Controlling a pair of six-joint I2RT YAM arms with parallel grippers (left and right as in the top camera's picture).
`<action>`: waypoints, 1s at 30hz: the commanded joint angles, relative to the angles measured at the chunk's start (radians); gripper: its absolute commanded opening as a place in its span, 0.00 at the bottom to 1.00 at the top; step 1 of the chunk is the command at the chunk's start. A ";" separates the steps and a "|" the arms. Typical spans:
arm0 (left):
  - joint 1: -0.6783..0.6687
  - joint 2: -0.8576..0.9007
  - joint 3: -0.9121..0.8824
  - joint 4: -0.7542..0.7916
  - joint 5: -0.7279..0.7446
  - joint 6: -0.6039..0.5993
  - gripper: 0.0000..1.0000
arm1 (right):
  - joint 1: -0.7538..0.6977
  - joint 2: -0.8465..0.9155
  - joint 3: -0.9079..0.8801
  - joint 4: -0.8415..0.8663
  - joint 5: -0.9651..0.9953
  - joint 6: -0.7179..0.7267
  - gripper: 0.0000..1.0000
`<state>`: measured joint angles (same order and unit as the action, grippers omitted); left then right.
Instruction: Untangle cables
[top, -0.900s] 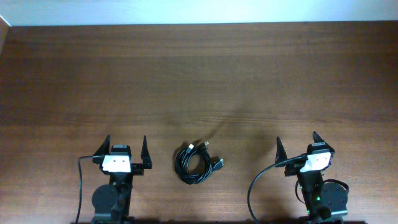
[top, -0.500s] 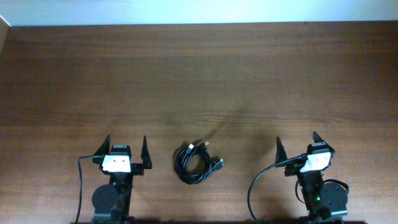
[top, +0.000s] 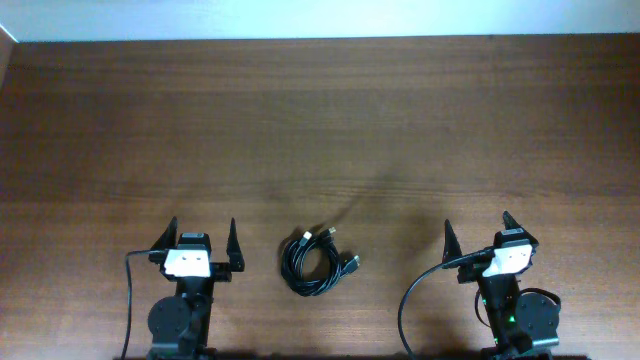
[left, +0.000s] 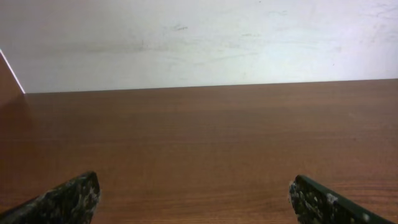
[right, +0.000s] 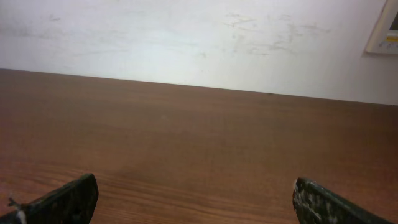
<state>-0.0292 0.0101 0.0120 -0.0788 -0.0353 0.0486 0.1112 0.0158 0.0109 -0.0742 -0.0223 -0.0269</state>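
Nothing has moved. My left gripper (top: 203, 236) and right gripper (top: 477, 228) stay wide, empty. The cables (top: 318, 264) sit bundled at three o'clock from the left one, untouched.

The cables (top: 318, 266) lie in one small black coil on the wooden table (top: 320, 120), toward its 6 o'clock edge, with plugs poking out between 12 and 3 o'clock. The left gripper (top: 202, 228) stands at the coil's 9 o'clock and the right gripper (top: 477, 224) at its 3 o'clock, both spread wide and clear of it.
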 joint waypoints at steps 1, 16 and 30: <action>0.006 -0.003 -0.003 -0.002 -0.014 0.001 0.99 | 0.006 -0.012 -0.005 -0.005 0.009 0.001 0.99; 0.006 -0.003 -0.003 -0.002 -0.014 0.001 0.99 | 0.006 -0.012 -0.005 -0.005 0.009 0.000 0.99; 0.006 0.018 0.203 -0.346 0.042 0.001 0.99 | 0.006 -0.012 -0.005 -0.005 0.009 0.001 0.99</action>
<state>-0.0292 0.0113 0.1390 -0.3939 -0.0341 0.0486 0.1112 0.0154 0.0109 -0.0742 -0.0227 -0.0269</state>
